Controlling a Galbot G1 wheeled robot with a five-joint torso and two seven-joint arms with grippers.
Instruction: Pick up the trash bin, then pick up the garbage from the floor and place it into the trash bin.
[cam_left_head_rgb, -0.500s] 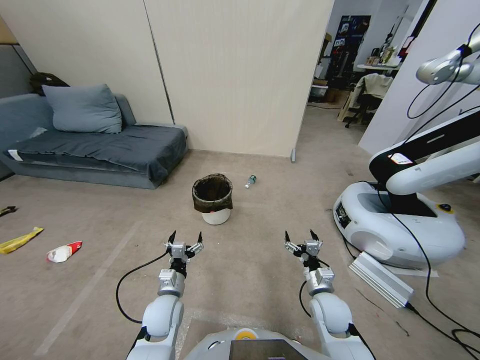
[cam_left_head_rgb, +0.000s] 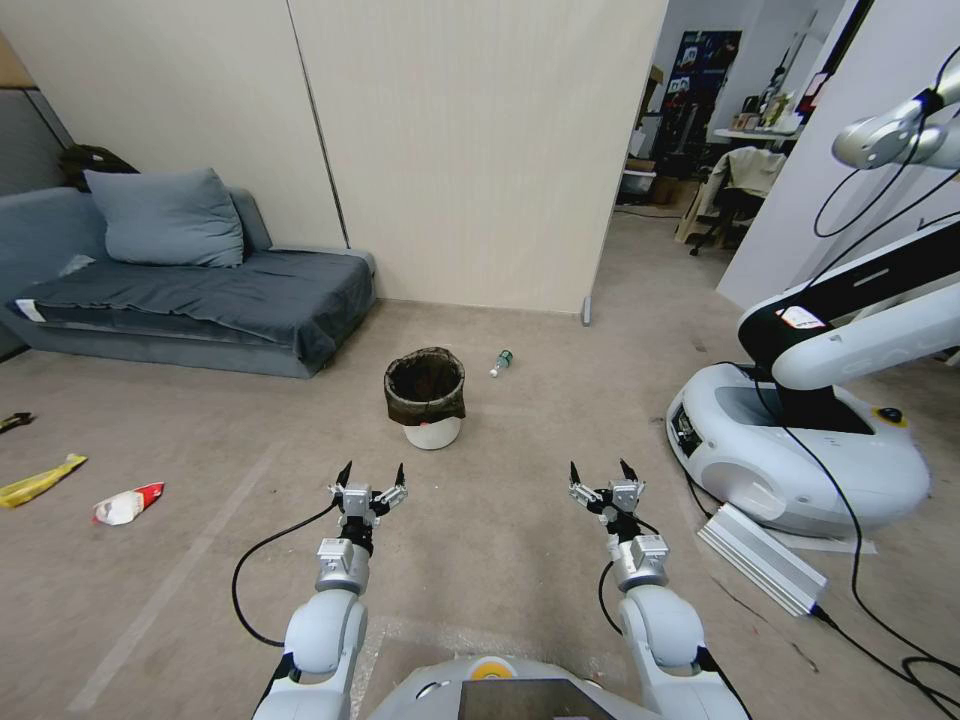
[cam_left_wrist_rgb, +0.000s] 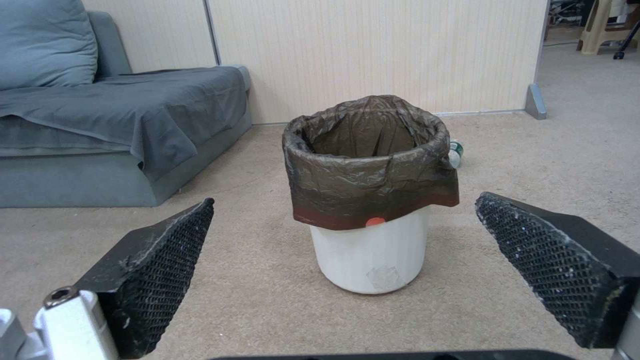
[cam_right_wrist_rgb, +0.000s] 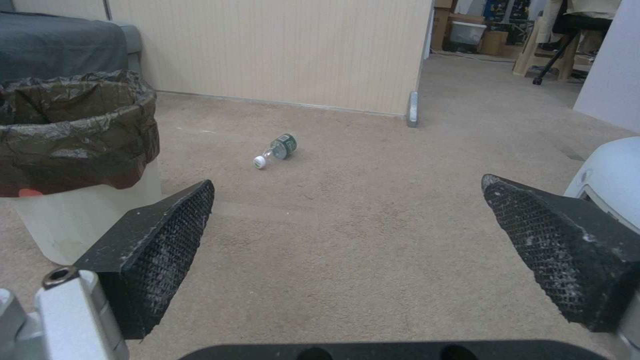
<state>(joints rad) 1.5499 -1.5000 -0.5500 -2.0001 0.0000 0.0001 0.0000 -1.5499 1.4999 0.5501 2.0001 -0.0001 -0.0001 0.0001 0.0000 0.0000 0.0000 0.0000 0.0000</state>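
Note:
The trash bin (cam_left_head_rgb: 426, 398) (cam_left_wrist_rgb: 371, 200) (cam_right_wrist_rgb: 73, 150) is a white bucket lined with a dark bag, upright on the carpet ahead of me. A clear plastic bottle (cam_left_head_rgb: 501, 362) (cam_right_wrist_rgb: 277, 148) lies just right of and behind it. A yellow wrapper (cam_left_head_rgb: 38, 481) and a red-and-white wrapper (cam_left_head_rgb: 126, 504) lie on the floor at the far left. My left gripper (cam_left_head_rgb: 372, 473) (cam_left_wrist_rgb: 347, 235) hangs open short of the bin, nothing between its fingers. My right gripper (cam_left_head_rgb: 600, 470) (cam_right_wrist_rgb: 347, 225) is open too, level with the left and farther right.
A grey sofa (cam_left_head_rgb: 190, 290) with a cushion stands at the back left against a beige partition wall (cam_left_head_rgb: 480, 150). Another white robot's base (cam_left_head_rgb: 800, 450) with cables and a metal bar (cam_left_head_rgb: 762, 556) sits at the right. Open carpet lies between me and the bin.

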